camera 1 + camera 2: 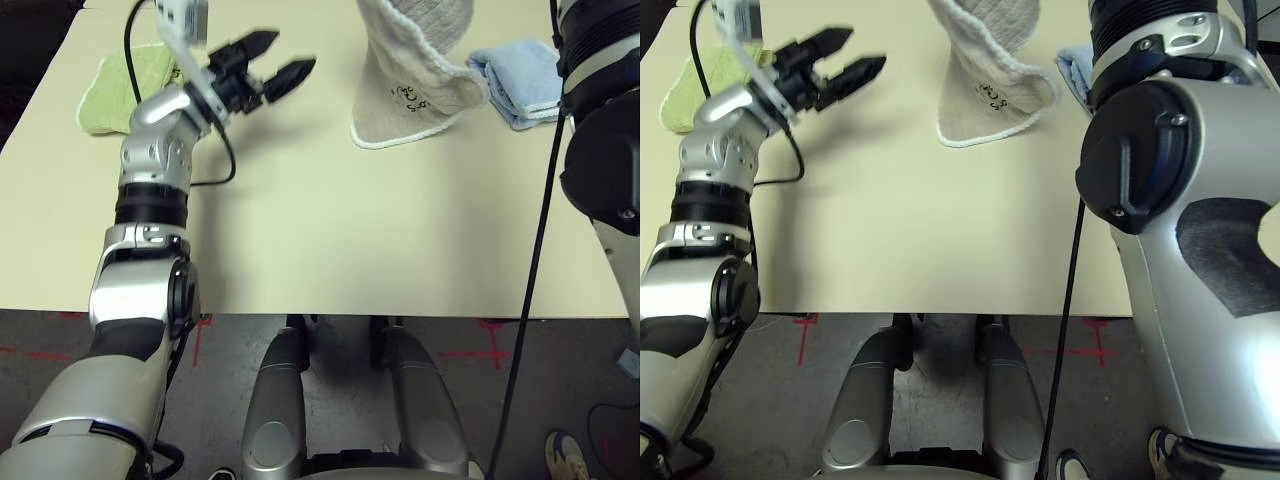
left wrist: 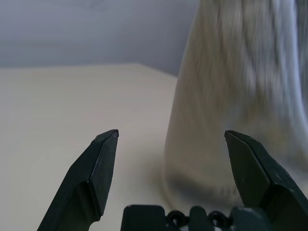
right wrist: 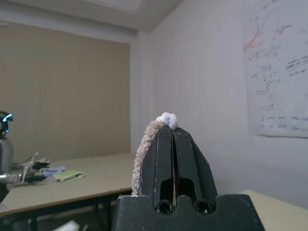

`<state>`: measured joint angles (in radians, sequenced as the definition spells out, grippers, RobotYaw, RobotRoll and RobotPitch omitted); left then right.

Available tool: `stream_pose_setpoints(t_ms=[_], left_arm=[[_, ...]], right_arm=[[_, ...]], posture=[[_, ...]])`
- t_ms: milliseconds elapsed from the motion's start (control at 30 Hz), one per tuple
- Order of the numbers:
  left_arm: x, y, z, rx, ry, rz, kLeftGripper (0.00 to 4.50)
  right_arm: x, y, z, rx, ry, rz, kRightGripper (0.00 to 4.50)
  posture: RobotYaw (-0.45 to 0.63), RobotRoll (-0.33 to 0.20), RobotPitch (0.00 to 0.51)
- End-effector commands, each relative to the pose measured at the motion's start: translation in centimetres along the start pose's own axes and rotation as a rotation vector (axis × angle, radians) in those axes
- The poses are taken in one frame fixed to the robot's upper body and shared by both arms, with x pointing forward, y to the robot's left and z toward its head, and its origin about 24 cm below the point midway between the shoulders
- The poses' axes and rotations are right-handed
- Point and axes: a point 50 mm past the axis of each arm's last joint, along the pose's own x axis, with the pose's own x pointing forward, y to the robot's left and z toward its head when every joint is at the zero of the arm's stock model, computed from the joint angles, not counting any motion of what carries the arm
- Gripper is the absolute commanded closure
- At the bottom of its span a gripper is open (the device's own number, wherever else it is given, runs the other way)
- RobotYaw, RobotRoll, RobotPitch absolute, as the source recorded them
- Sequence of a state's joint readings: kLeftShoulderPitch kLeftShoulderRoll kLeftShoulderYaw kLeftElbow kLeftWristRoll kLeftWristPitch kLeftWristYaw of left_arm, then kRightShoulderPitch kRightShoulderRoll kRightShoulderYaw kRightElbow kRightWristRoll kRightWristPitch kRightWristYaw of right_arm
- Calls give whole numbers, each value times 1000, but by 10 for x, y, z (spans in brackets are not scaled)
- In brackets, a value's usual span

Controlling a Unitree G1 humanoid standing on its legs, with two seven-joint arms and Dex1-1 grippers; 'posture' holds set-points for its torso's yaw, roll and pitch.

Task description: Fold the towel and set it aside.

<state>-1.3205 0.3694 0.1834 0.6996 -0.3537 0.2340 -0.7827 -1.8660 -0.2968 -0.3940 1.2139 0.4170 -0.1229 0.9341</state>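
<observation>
a: where's the beige terry towel with white stitched edging (image 1: 412, 70) right now?

b: hanging up off the pale cream bench (image 1: 300, 230), toward the far edge and right of the middle. its top runs out of the head view, and its lower part flares out and touches the bench, with the small dark embroidered motif (image 1: 410, 97) facing us near the hem.

a: and who's got it?

b: the right claw (image 3: 169, 126). on its wrist view the two black fingers (image 3: 163, 159) are pressed flat together, and a tuft of the beige cloth pokes out at their tips and runs down one side. so it's clamped on the towel.

a: left side?

b: the left claw (image 1: 275, 58) hangs above the bench near the far left part, its fingers spread wide with nothing between them. it points toward the towel; on its wrist view the hanging cloth stands just beyond the two open tips.

a: anything else on the bench?

b: a lime-green folded towel (image 1: 125, 88) by the far left corner, behind the left forearm, and a light blue folded towel (image 1: 520, 78) near the far right, just beside the beige one's flared hem. a black cable (image 1: 222, 165) loops down across the bench by the left wrist.
</observation>
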Motion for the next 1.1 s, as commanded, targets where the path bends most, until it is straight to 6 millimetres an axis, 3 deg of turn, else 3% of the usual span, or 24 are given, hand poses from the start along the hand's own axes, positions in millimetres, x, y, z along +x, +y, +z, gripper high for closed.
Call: stream_pose_setpoints(t_ms=[33,167,267,400,567,900,1000,1100], left_arm=[[4,2,5,-47,-1,62,0],[8,-3,12,-139,-43,37,0],[2,-5,7,-156,47,-18,0],[-19,11,-1,-91,229,41,0],[-31,10,5,-60,280,-3,0],[-4,-27,24,-76,213,-127,0],[3,-28,17,-48,236,-79,0],[5,-24,-3,-2,293,-21,0]], right_arm=[[1,1,11,-44,-23,26,4483],[-2,0,7,-47,-2,27,4483],[-5,-2,3,-57,17,17,4483],[-9,-3,-3,-70,47,0,4483],[-13,-5,-9,-73,71,-12,4483],[-14,-5,-12,-67,77,-10,4483],[-13,-4,-9,-70,68,-5,4483],[-10,-6,2,-82,41,-12,4483]], posture=[[53,0,271],[50,0,272],[54,0,272],[61,0,274],[69,0,275],[63,0,267],[64,0,267],[58,0,265]])
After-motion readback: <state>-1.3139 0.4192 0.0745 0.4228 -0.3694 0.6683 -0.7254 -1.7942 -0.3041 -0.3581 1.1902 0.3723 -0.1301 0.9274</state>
